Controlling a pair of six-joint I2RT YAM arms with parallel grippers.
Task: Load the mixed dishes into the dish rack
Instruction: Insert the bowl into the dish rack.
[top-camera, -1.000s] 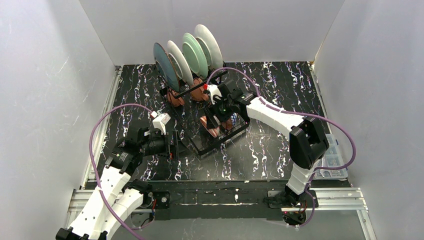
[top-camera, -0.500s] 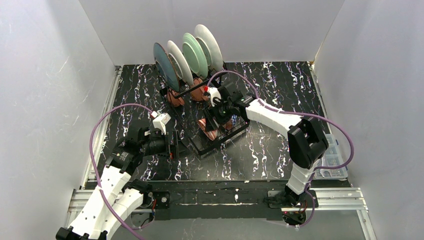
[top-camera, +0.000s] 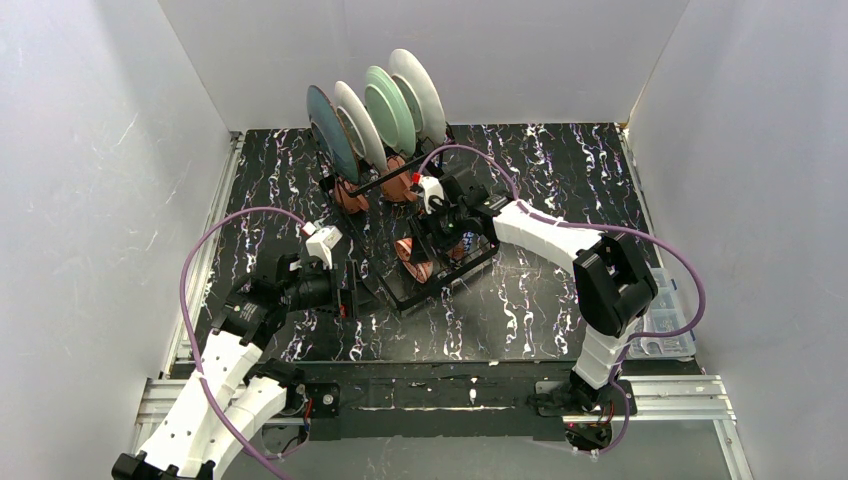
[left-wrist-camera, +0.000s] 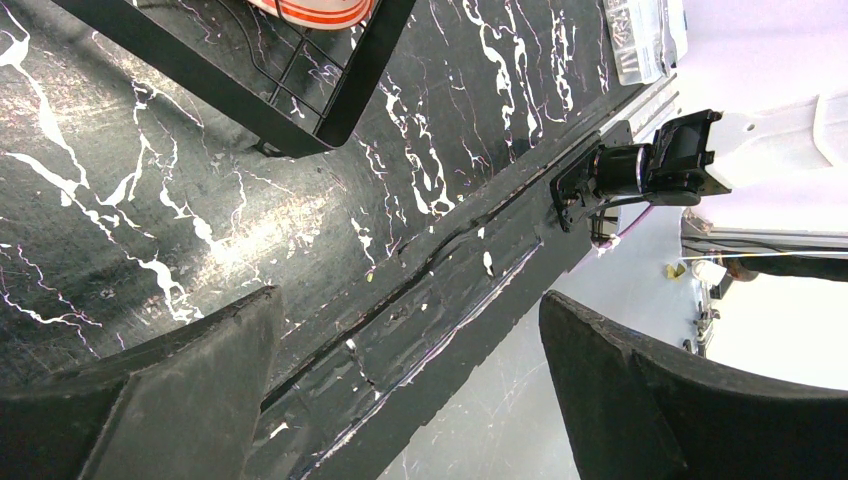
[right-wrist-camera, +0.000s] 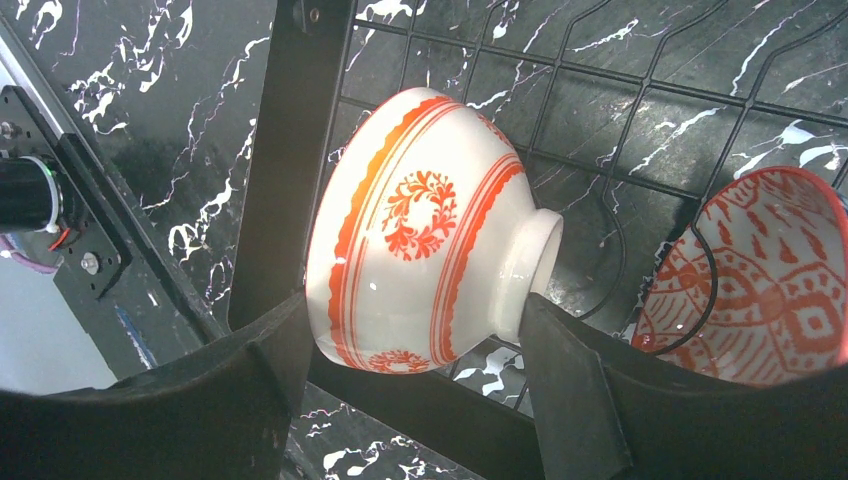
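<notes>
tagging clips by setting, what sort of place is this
Most likely a robot lab test cell, not a kitchen: plain white walls box in a marbled black tabletop, two arms are bolted at a metal rail, and the right gripper holds a red-patterned bowl at a dish rack of plates.

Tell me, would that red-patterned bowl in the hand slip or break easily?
Probably slippery: the bowl shows a shiny glaze. Likely stiff but breakable, as it looks ceramic. Lying sideways in the right hand, its round wall might roll if released.

White arms (top-camera: 545, 232), black joints — purple cables (top-camera: 255, 209) (looped).
</notes>
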